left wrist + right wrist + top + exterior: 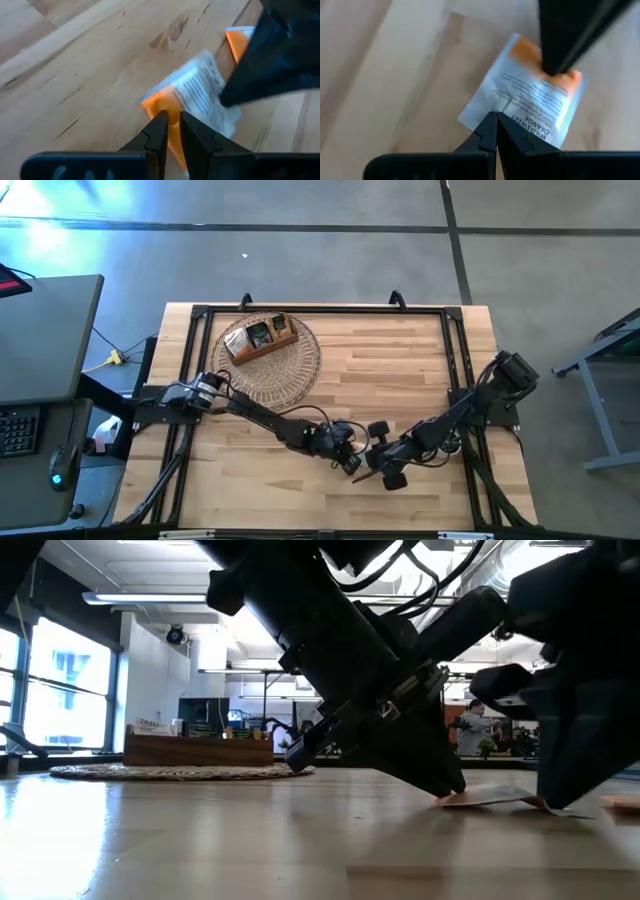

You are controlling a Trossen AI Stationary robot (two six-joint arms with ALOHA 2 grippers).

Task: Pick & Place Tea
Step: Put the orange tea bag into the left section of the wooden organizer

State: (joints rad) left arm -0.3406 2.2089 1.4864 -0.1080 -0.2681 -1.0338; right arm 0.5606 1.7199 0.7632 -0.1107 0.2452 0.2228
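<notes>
Over the table, from above, you see both arms stretched low toward the front middle of the wooden table [400,370], the left gripper [352,463] and right gripper [372,469] meeting tip to tip over one small orange-edged sachet [364,476]; farther back on the left one wooden box [258,340] sits on one round woven mat [268,358]. At table height, you see two dark grippers angled steeply down, their tips touching the surface at a flat sachet [490,801] that lies on the wood with one edge slightly lifted; the box [198,749] and mat [180,772] are well apart from it, far back. From the left wrist, you look past the left gripper [173,131], its fingers narrowly parted with the orange edge of the white-and-orange sachet [192,102] between them, while the right arm's dark finger [270,70] presses on the sachet's far side; a second orange sachet [239,42] peeks out just beside that finger. From the right wrist, your right gripper [496,131] has its fingers pinched fully together on the sachet's [525,105] near edge, the left arm's tip touching its orange end; printing reads "wild sweet orange".
</notes>
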